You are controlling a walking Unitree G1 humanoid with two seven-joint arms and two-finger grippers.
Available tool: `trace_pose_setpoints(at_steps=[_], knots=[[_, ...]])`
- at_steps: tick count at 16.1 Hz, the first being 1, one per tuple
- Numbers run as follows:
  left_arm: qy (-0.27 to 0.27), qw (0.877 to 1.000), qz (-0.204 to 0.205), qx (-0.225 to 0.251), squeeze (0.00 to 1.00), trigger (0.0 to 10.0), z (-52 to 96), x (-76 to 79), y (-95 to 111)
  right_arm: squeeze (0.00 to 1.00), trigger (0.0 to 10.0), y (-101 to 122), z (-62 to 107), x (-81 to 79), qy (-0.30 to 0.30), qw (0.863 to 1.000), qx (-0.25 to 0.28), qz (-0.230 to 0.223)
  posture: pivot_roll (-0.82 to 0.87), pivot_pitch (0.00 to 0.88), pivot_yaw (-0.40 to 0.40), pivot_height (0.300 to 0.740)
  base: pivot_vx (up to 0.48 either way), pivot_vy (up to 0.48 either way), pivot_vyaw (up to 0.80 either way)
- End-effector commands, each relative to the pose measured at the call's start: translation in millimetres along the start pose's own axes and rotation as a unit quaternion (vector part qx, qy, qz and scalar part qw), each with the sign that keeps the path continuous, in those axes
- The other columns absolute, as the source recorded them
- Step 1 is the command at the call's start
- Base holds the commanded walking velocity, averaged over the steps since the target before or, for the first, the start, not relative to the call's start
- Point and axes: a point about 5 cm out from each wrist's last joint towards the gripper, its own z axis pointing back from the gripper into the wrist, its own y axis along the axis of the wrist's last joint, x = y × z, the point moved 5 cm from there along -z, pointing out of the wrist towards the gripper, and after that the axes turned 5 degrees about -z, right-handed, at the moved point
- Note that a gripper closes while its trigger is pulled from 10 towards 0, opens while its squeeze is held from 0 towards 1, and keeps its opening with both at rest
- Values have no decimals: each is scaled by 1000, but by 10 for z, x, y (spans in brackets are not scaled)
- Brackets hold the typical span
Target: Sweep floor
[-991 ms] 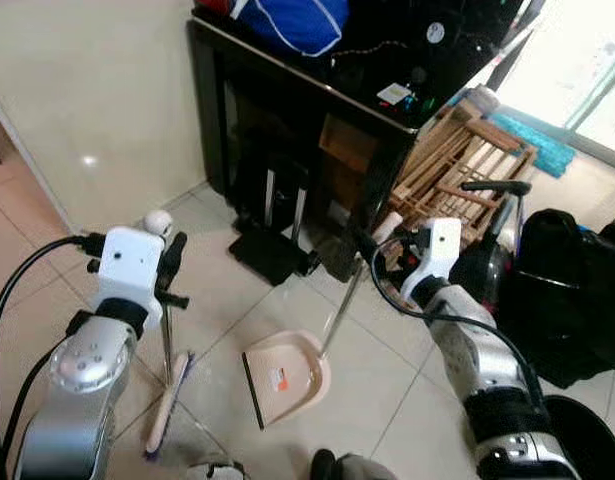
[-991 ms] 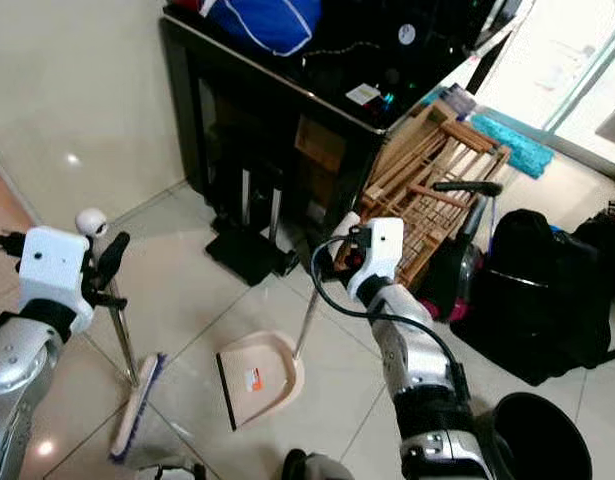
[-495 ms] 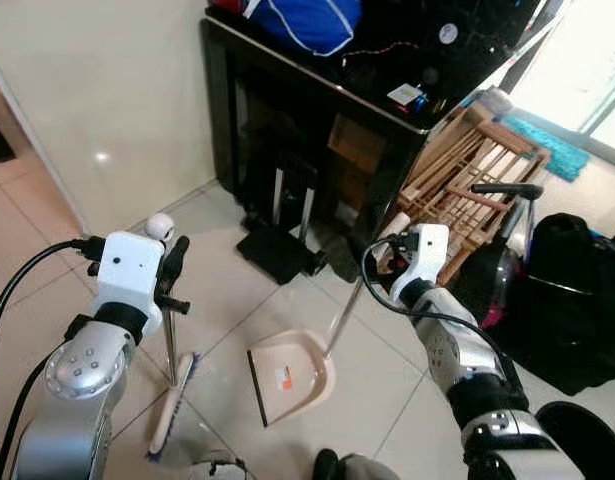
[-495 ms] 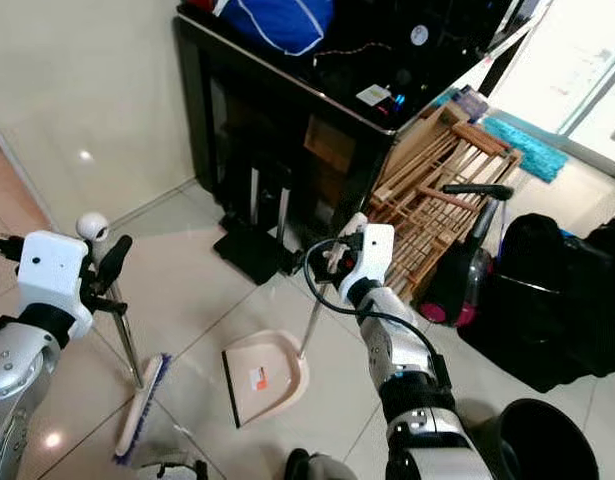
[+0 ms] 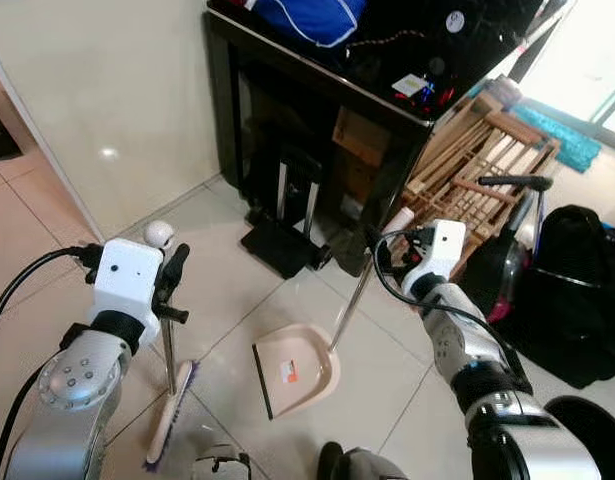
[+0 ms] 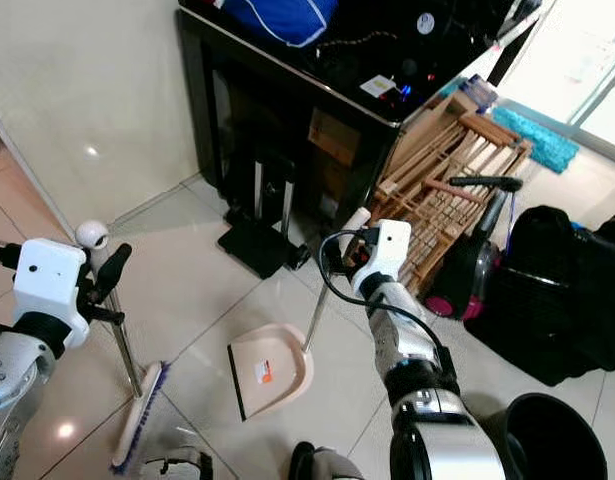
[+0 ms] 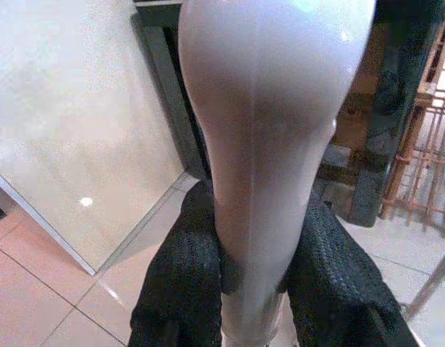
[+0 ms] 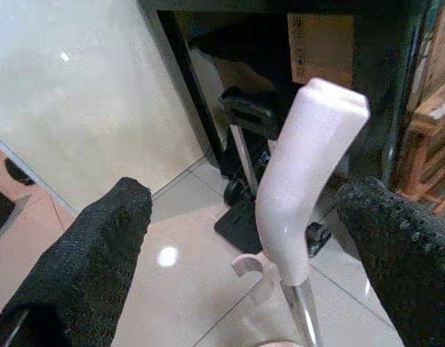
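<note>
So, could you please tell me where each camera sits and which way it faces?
Left eye: on the head, looking down at both arms, the broom and dustpan.
Right eye: beside it, the same scene.
Left wrist: along the left gripper, shut on the broom handle.
Right wrist: along the open right gripper, toward the dustpan handle.
Both wrist views share the black cabinet.

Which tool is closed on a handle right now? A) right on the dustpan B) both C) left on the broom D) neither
C: in the left wrist view the left tool pinches the broom handle; the right tool stands open, fingers clear of the dustpan handle.
</note>
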Motion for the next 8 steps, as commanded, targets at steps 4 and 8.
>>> trace_pose_setpoints(at_steps=[4, 8], knots=[[-7, 1000, -8, 16, 0, 10000, 162, -27, 135, 455, 10000, -4, -17, 31, -8, 1000, 4, -4, 345, 244, -95, 740, 0, 0, 0], [-3, 1000, -14, 4, 0, 10000, 263, -77, 121, 0, 10000, 37, -17, 76, -31, 999, 23, 9, 368, 273, -91, 740, 0, 0, 0]])
